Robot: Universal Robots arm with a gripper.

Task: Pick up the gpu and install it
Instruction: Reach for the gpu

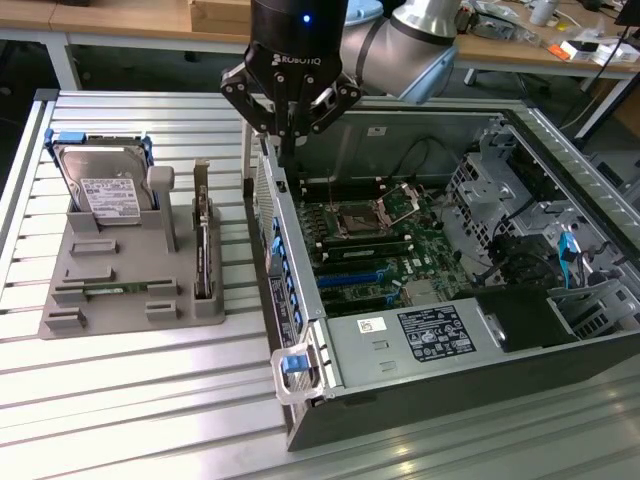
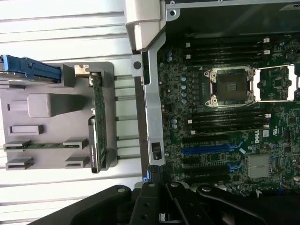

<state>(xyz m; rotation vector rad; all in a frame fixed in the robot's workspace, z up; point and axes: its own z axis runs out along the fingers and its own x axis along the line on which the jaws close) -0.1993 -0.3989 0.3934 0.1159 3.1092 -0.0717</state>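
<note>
Fingers closed and empty, hovering over the case wall. The gpu stands on edge in the grey holder, just beside the case. I'd align squarely along its top edge and grip mid-length.

In the upper middle of the frame the black pincer hangs with its fingertips drawn together, just above the left wall of the open computer case filling the right half. The motherboard lies bare inside. At left, on the ribbed metal surface, a grey holder carries the gpu standing on edge along its right side, a silver hard drive propped at its upper left, and a memory stick near its lower edge.
</note>
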